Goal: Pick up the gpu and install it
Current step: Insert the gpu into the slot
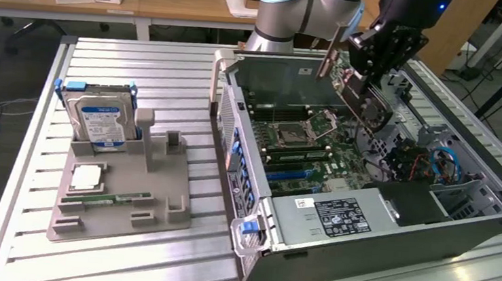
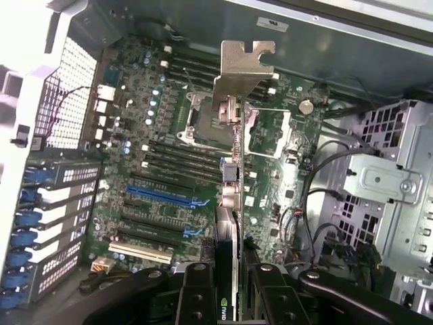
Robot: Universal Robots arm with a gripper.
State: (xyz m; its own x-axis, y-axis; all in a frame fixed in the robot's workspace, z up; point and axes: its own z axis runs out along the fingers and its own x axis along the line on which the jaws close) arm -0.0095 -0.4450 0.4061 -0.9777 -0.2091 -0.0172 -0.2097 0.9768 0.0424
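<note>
My gripper (image 1: pixel 373 68) is shut on the gpu (image 1: pixel 365 101), a dark card with a silver bracket (image 1: pixel 329 52) at one end. The card hangs tilted in the air over the open computer case (image 1: pixel 461 227), above the motherboard (image 1: pixel 301 141). In the wrist view the gpu (image 2: pixel 233 196) appears edge-on, clamped between the two black fingers (image 2: pixel 196 291), with its bracket (image 2: pixel 243 68) pointing away from me. It hovers clear of the board. The blue and black expansion slots (image 2: pixel 162 196) lie beside the card's edge, towards the case's rear slot covers (image 2: pixel 40 230).
On the exterior view's left a grey holder (image 1: pixel 116 221) on the slatted table carries an upright hard drive (image 1: pixel 98 117) and a green memory stick (image 1: pixel 104 200). Inside the case sit the power supply (image 1: pixel 344 217), a drive cage (image 2: pixel 385 183) and loose cables (image 1: pixel 444 164).
</note>
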